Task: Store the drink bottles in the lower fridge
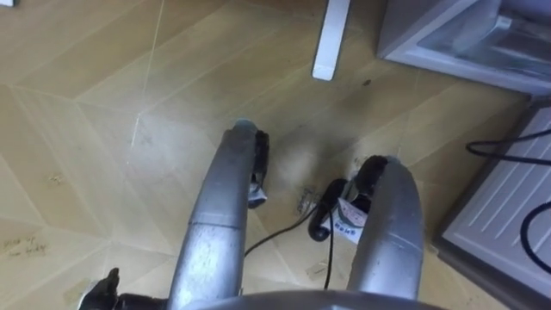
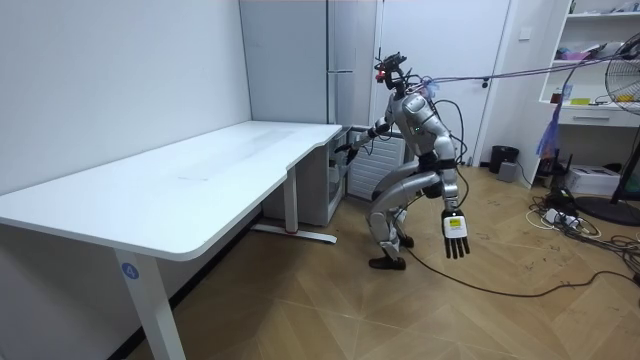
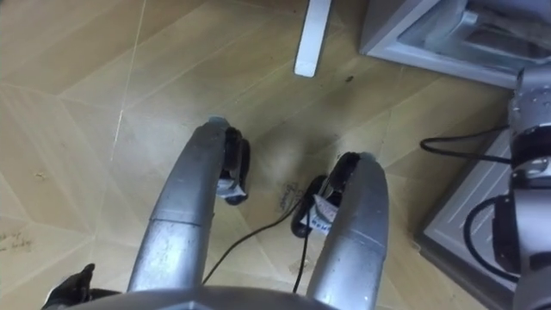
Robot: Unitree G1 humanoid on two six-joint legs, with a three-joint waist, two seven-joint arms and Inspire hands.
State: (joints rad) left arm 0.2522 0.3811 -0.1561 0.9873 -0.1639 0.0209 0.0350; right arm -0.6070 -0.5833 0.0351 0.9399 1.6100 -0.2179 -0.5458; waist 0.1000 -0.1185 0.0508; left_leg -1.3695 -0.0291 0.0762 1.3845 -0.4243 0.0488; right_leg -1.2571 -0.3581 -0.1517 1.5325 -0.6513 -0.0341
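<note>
- The robot is seen in the room view with knees bent, past the end of the white desk (image 2: 200,170), in front of the tall grey fridge (image 2: 335,90), its head turned down to the wooden floor (image 1: 86,129).
- The left hand (image 2: 455,235) is hung low at the body's left side, fingers straight and spread, with nothing held.
- The right hand (image 2: 345,149) is stretched towards the fridge by the desk's edge; its fingers cannot be made out.
- In the eye views, the lower compartment (image 1: 465,39) appears open beyond the desk foot (image 1: 331,39), with what seems its door (image 1: 504,202) swung out to the right.
- Where the drinks are cannot be told; none is held in the left hand.
- The step is judged to be the opening or holding of the door. A drink must next be found, fetched and grasped before anything can be loaded.
</note>
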